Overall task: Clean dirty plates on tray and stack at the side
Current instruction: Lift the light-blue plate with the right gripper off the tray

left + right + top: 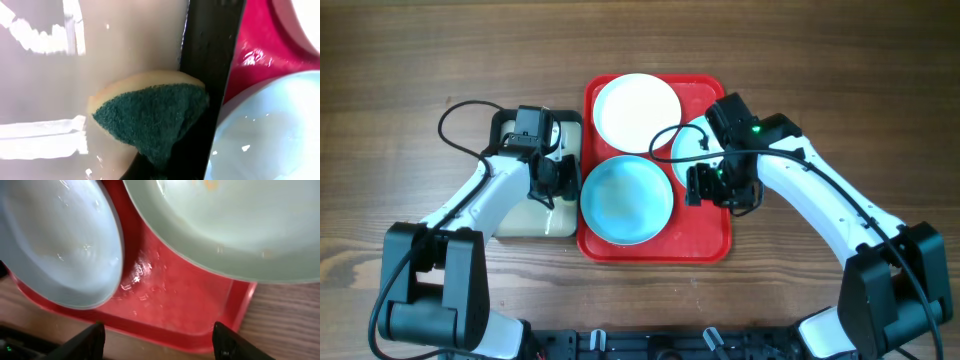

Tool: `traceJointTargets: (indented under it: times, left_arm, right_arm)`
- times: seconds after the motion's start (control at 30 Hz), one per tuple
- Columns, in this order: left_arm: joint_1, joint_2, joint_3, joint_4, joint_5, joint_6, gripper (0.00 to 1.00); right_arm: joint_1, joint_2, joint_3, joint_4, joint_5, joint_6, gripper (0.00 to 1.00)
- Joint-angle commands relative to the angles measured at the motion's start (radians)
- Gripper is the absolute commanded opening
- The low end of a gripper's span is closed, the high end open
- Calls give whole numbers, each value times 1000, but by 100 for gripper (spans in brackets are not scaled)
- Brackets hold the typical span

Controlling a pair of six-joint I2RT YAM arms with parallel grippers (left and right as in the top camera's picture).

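The red tray (pixel 705 240) holds three plates: a white plate (pixel 637 110) at the back, a pale blue plate (pixel 626 200) at the front, and another pale plate (pixel 688 150) at the right, partly under my right arm. My right gripper (pixel 705 187) is open and empty, low over the tray's front right part. In the right wrist view its fingers (pixel 157 342) straddle the tray rim (pixel 185 300), with the blue plate (pixel 60 240) to the left and the pale plate (pixel 240 225) above. My left gripper (pixel 552 185) is shut on a green-faced sponge (pixel 150 115) beside the blue plate (pixel 270 130).
A smaller beige tray with a black rim (pixel 515 222) lies just left of the red tray. Its wet floor (pixel 130 45) and black rim (pixel 210 60) show in the left wrist view. Wooden table surrounds both trays.
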Motion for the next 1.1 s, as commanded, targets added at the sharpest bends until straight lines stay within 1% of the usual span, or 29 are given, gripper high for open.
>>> traceJointTargets:
  times: [0.0, 0.07, 0.13, 0.17, 0.27, 0.33, 0.4, 0.47, 0.5, 0.53, 0.57, 0.63, 0.7, 0.77, 0.83, 0.97, 1.07]
  left_arm:
    - [-13, 5, -3, 18, -31, -8, 4]
    - [-13, -21, -3, 15, -69, -8, 4]
    - [-13, -107, -1, 13, -112, -9, 4]
    - [-13, -154, 1, 13, -156, -9, 4]
    - [-13, -274, 2, 13, -285, -9, 4]
    - [-6, -356, 2, 13, -383, -10, 4]
    - [14, -391, 2, 5, -343, -16, 4]
    - [35, -377, 2, -29, -282, -1, 4]
    - [44, -369, 2, -37, -262, -1, 4]
    - [62, -356, 2, -42, -233, 0, 4]
    - [76, -345, 2, -42, -218, 0, 4]
    - [113, -320, 2, -40, -150, 27, 4]
    - [161, -288, 2, -41, -50, 49, 4]
    - [200, -259, 2, -45, 31, 78, 4]
    - [215, -238, 2, -52, 50, 79, 4]
    - [217, -224, 1, -57, 54, 124, 4]
    - [217, -224, 1, -60, 53, 124, 4]
  right_arm:
    - [22, -10, -6, 57, 8, 82, 69]
    - [51, -4, -6, 88, 16, 111, 69]
    - [102, 14, -8, 126, 122, 211, 68]
    - [124, 27, -8, 141, 146, 239, 68]
    - [162, 59, -8, 201, 146, 240, 68]
    - [172, 91, -8, 233, 176, 293, 68]
    - [175, 131, -8, 248, 187, 312, 68]
    - [175, 175, -8, 268, 187, 311, 67]
    - [175, 192, -8, 275, 187, 312, 64]
    - [175, 211, -8, 281, 182, 311, 59]
    - [175, 225, -8, 286, 171, 311, 48]
    - [175, 238, -8, 296, 153, 311, 33]
    - [175, 239, -8, 299, 152, 311, 26]
    - [175, 239, -8, 302, 152, 311, 13]
    - [175, 239, -8, 312, 152, 312, 4]
    - [174, 228, -3, 307, 152, 306, 4]
    - [174, 152, 52, 226, 185, 257, 4]
